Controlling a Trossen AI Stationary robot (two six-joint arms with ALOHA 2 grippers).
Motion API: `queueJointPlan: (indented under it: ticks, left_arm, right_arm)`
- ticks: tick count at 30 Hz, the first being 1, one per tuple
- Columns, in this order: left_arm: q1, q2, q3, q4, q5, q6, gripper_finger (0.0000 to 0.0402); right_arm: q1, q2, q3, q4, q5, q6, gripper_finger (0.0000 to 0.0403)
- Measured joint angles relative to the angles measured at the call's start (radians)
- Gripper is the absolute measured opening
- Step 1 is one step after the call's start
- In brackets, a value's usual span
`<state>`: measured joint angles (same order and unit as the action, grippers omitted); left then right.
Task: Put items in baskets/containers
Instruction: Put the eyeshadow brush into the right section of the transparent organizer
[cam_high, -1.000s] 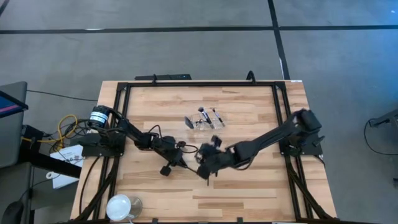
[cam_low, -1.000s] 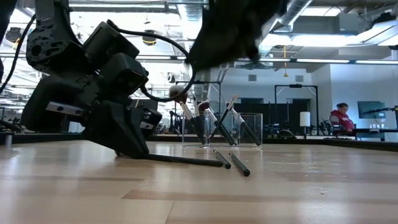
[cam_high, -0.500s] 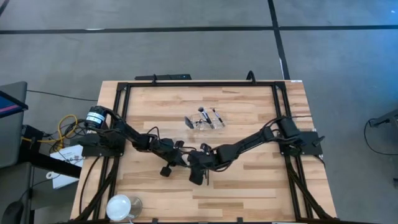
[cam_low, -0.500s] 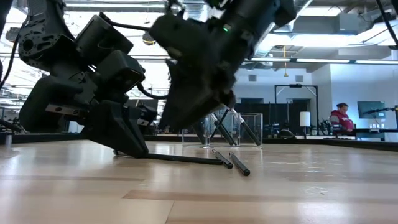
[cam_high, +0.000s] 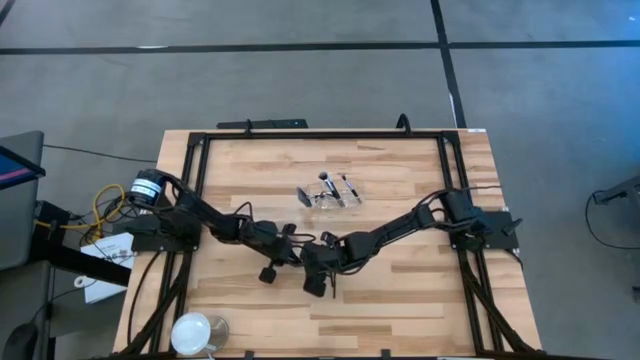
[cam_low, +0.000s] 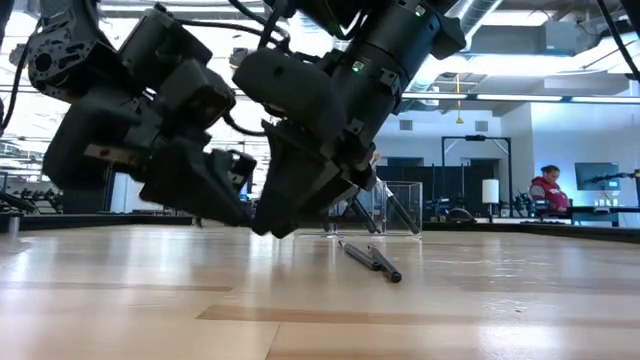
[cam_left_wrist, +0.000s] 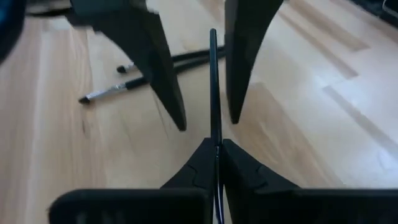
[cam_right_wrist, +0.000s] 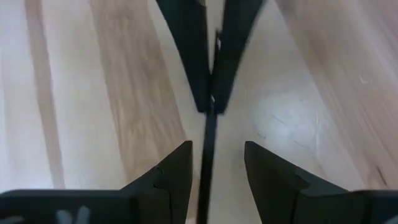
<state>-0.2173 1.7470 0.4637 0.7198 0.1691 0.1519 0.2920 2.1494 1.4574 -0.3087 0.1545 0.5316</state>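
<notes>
My left gripper (cam_left_wrist: 216, 144) is shut on a slim dark brush (cam_left_wrist: 213, 81) near the table's middle (cam_high: 290, 250). My right gripper (cam_right_wrist: 217, 147) is open and faces it (cam_high: 312, 262). Its fingers (cam_left_wrist: 165, 81) stand on either side of the brush's free part without touching it. Two more brushes (cam_left_wrist: 149, 68) lie flat on the wood beside them (cam_low: 372, 260). The clear tray (cam_high: 330, 190) stands farther back, with several brushes leaning in it (cam_low: 400, 205). My left gripper pinches the brush's thin dark handle (cam_left_wrist: 215, 134) between its two fingertips. The brush sticks straight out ahead, in line with the fingers, toward my right gripper. It is lifted clear of the table and roughly level.
A round white dish (cam_high: 192, 332) sits at the table's near left corner. A black frame rail (cam_high: 320, 135) runs around the table top. Bare wood lies on the near right side (cam_high: 420, 300). A person (cam_low: 548, 190) sits far off in the room behind.
My right gripper has swung toward the table's left and down, and its open fingers now straddle the brush. My left gripper has risen slightly, lifting the brush, which lay along the table a second ago, clear of the wood.
</notes>
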Motion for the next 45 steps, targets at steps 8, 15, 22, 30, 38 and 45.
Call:
queueJointPlan:
  ticks: [8,15,22,30,38,45]
  left_arm:
    - [0.000,-0.060,0.000,-0.005,0.003,-0.003,0.0015]
    - [0.000,-0.052,0.000,-0.060,0.004,-0.004,0.0015]
    - [0.000,-0.052,0.000,-0.060,0.004,-0.004,0.0013]
    - [0.001,-0.052,0.000,-0.062,-0.001,-0.004,0.0012]
    - [0.000,-0.052,0.000,-0.062,0.050,-0.038,0.0004]
    - [0.000,-0.071,0.000,-0.055,-0.029,-0.038,0.0020]
  right_arm:
    - [-0.013,0.000,-0.006,-0.001,0.005,-0.006,0.0132]
    - [-0.013,0.000,-0.004,0.005,0.004,-0.016,0.0133]
    - [-0.020,-0.001,-0.003,0.005,0.001,-0.016,0.0125]
    - [-0.032,-0.001,-0.002,0.007,-0.009,-0.010,0.0066]
    - [-0.042,-0.001,-0.002,0.057,0.006,-0.009,0.0012]
    - [-0.035,-0.001,-0.002,-0.016,-0.005,0.001,0.0008]
